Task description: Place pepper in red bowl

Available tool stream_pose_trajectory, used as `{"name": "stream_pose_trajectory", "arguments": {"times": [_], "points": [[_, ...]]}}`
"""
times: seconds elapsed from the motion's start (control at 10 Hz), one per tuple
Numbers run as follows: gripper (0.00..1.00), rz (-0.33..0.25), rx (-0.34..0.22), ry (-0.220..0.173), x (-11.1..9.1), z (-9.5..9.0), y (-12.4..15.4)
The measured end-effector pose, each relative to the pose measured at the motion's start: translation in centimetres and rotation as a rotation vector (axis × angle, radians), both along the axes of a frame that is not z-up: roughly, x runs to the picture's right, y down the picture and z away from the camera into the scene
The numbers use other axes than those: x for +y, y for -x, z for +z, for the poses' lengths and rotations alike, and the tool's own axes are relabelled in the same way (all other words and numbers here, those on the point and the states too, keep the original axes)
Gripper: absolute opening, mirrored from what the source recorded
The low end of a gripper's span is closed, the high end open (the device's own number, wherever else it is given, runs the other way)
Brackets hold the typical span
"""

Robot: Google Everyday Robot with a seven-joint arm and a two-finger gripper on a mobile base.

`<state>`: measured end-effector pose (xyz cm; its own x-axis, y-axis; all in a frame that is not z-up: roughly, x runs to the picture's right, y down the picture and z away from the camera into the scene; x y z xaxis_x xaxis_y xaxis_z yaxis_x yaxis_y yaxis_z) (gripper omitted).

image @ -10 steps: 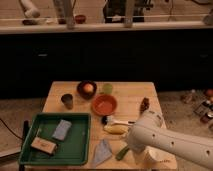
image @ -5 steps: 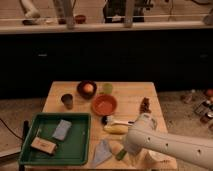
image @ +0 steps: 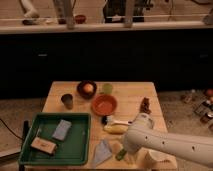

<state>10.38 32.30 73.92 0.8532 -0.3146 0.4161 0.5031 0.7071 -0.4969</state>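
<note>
The slim green pepper lies near the table's front edge, just right of the grey-blue cloth; only its lower end shows. My gripper is at the end of the white arm, which comes in from the lower right. The gripper is directly over the pepper and the arm covers most of it. The orange-red bowl sits empty at the middle of the table, behind the gripper.
A green tray with a blue sponge and a brown block fills the front left. A yellow corn-like piece and a white brush lie between gripper and bowl. A dark bowl with an orange ball, a green cup, a dark cup and a brown item stand further back.
The arm has moved slightly left and down toward the pepper, covering more of it. Nothing on the table has moved.
</note>
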Motion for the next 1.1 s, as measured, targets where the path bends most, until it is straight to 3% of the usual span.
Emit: {"name": "stream_pose_trajectory", "arguments": {"times": [0.1, 0.2, 0.9, 1.1], "points": [[0.78, -0.007, 0.001, 0.005, 0.1, 0.4, 0.1], [0.7, -0.012, -0.001, 0.006, 0.2, 0.7, 0.1], [0.02, -0.008, -0.021, -0.021, -0.6, 0.6, -1.1], [0.0, -0.008, -0.026, -0.032, -1.0, 0.2, -1.3]]}}
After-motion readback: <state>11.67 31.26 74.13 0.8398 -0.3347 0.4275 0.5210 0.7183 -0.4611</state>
